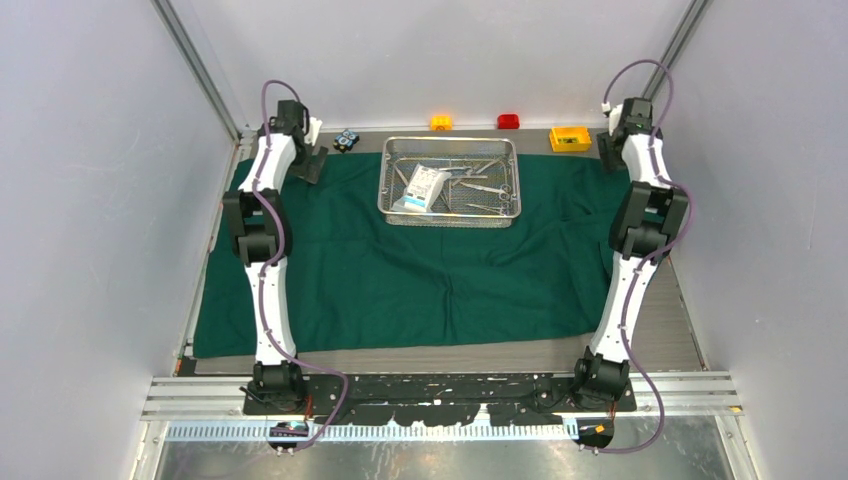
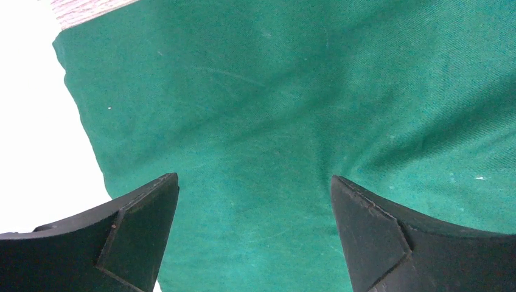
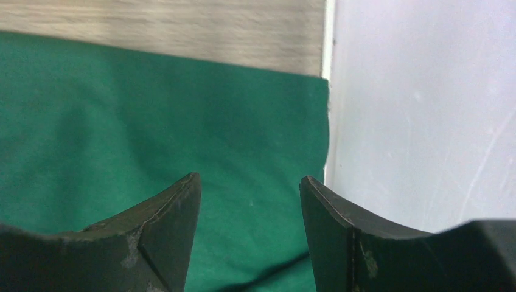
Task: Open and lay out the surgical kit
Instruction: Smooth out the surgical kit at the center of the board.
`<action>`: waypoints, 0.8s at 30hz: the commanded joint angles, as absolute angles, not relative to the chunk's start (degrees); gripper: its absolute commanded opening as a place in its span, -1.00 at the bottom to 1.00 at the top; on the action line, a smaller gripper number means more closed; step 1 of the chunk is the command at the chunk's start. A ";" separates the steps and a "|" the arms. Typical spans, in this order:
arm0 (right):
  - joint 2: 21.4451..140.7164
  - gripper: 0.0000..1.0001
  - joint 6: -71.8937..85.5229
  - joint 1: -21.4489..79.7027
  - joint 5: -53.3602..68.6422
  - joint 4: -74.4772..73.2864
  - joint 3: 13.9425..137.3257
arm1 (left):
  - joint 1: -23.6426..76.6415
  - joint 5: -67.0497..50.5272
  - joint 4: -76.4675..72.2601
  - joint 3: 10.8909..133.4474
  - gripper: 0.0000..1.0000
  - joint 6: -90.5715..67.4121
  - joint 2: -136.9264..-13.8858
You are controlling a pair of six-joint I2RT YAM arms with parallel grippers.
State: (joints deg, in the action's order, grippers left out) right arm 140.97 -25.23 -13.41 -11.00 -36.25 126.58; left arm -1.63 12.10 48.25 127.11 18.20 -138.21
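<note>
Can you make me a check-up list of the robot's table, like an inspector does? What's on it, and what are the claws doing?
Surface: grey wood-look table, mostly covered by the drape.
Job's things: dark green drape spread out with a few creases; wire-mesh tray near its far edge, holding a white pouch and silver instruments.
Clutter: orange block, red block, yellow box and a small dark part along the back edge.
Grippers: left gripper and right gripper both open and empty, over the drape's far corners.
Cables: purple cables run along both arms.
Surroundings: plain grey walls; metal rail in front.
</note>
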 commanded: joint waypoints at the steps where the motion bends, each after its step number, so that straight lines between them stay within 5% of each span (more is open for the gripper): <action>1: 135.83 0.31 -22.04 -15.31 -8.88 -34.10 123.26 | -2.04 10.82 46.62 126.19 0.96 17.47 -134.31; 24: 153.11 0.27 -26.98 -15.78 -17.14 -42.29 141.24 | -2.28 14.10 38.31 110.26 0.98 21.46 -125.02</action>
